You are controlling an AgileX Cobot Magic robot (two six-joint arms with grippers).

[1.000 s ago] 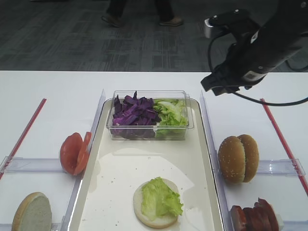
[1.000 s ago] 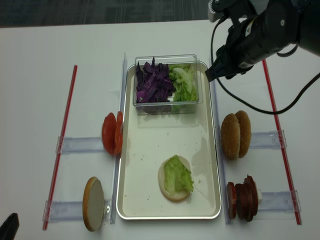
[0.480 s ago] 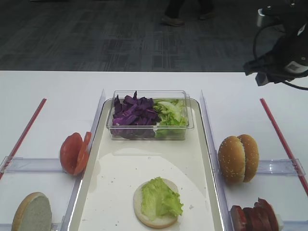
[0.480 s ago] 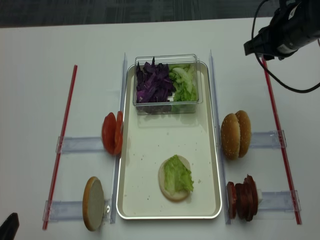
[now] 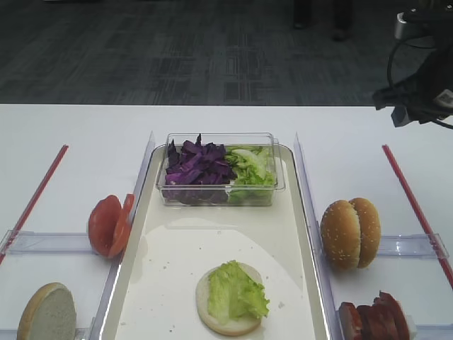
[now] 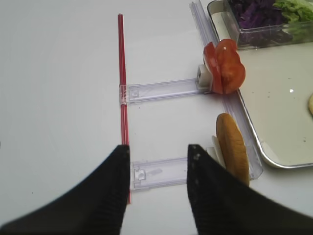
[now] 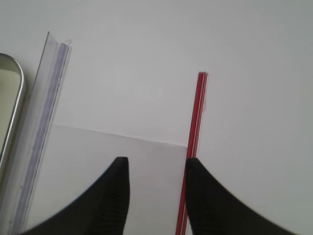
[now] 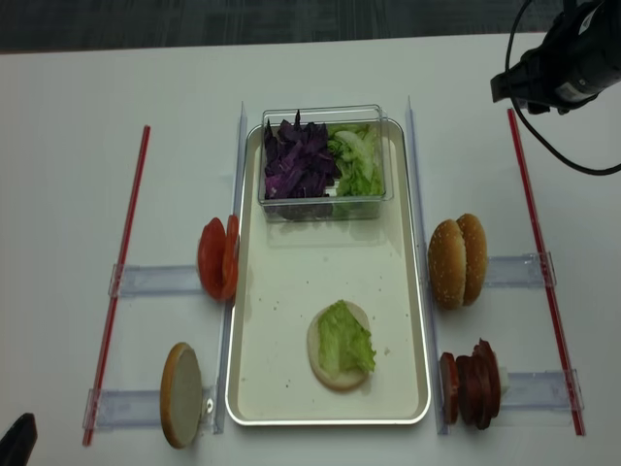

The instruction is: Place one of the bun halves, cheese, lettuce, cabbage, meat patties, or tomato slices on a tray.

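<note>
White tabletop fills the exterior high view, with dark carpet behind it. Long cream tray (image 5: 297, 234) sits in the middle, and on it there's one pale bun half (image 5: 228, 309) lying flat with one lettuce leaf (image 5: 236, 290) on top. At the far end of the tray is one clear tub (image 5: 220, 170), purple cabbage (image 5: 196, 168) on its left side, more green leaves on the right. Left of the tray: two tomato slices (image 5: 108, 225) standing on edge, plus one bun half (image 5: 47, 313) with its cut face showing. Right of it: two sesame buns (image 5: 350, 232) side by side on edge, and a row of meat patties (image 5: 375, 319) cut off by the frame edge, so I can't count them here. Right gripper (image 5: 414, 106) hangs up at the far right, well apart from the food.

Realsense overhead: same layout, two red strips (image 8: 116, 282) flanking everything, patties look like roughly four or five, hard to split.

Right wrist view: two dark fingers (image 7: 110, 200) part-way apart, nothing between them, over bare table beside a red strip.

Left wrist view: left gripper (image 6: 159, 191) spread apart and holding nothing, hovering near the left-side bun half and a clear plastic rail (image 6: 161, 89).
</note>
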